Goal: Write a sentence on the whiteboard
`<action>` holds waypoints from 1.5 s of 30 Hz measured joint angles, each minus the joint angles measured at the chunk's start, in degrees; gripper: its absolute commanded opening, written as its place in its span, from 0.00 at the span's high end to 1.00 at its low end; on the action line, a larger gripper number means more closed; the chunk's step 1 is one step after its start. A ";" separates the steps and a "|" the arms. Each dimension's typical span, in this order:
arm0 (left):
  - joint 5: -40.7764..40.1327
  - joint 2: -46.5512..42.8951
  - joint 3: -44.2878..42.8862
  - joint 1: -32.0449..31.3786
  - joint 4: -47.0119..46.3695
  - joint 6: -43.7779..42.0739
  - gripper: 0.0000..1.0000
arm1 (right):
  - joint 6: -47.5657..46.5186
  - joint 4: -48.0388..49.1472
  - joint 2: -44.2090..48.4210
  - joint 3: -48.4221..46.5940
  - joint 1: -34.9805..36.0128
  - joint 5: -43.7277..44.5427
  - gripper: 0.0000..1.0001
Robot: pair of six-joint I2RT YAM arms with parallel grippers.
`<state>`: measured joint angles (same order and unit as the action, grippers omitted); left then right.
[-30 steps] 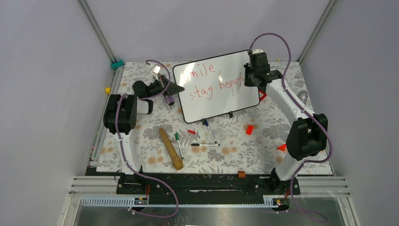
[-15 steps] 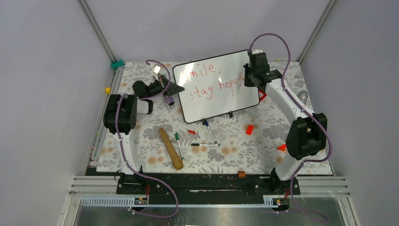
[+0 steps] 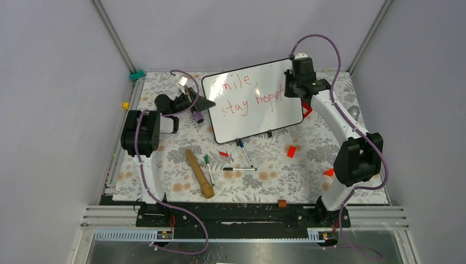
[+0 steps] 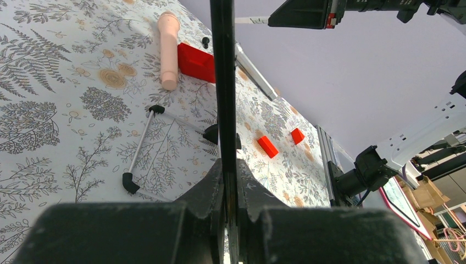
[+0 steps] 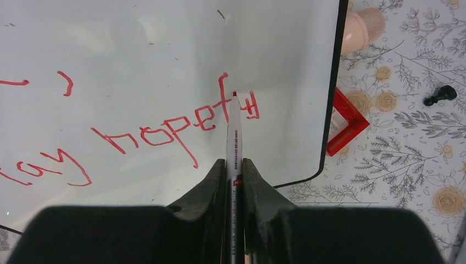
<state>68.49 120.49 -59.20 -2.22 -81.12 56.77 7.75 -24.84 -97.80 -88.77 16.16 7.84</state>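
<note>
Fingers (image 5: 211, 181) of the right gripper (image 5: 233, 164) are pinched hard on a red marker (image 5: 233, 129). Its tip looks to be on the whiteboard (image 5: 165, 38), at the tail of the sentence (image 5: 159, 132): "Smile," up top, "stay hopefu" beneath, the last stroke half hidden by the pen. Across the way, the left gripper (image 4: 229, 165) is clamped shut on the board's thin black left edge, steadying it where it stands tilted at the far middle of the table (image 3: 264, 190).

Now the danger, as I read it: one letter to go and little white left before the right frame, so a wide stroke could run onto the rim. Press too hard and the board may rock on its feet or slip in that left clamp, wobbling the line. Press too lightly and the ink skips.
</note>
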 measured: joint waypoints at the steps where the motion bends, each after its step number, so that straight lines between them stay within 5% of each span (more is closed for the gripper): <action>1: 0.00 0.00 0.00 0.00 0.00 0.00 1.00 | 0.04 0.07 0.00 0.20 0.00 -0.24 1.00; 45: 0.00 0.04 -0.04 0.09 0.09 0.22 1.00 | 0.09 1.01 0.28 3.87 -0.39 1.60 1.00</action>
<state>68.49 120.53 -59.24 -2.13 -81.03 56.99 7.84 -23.83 -97.51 -84.90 15.77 9.43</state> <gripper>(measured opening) 0.066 0.180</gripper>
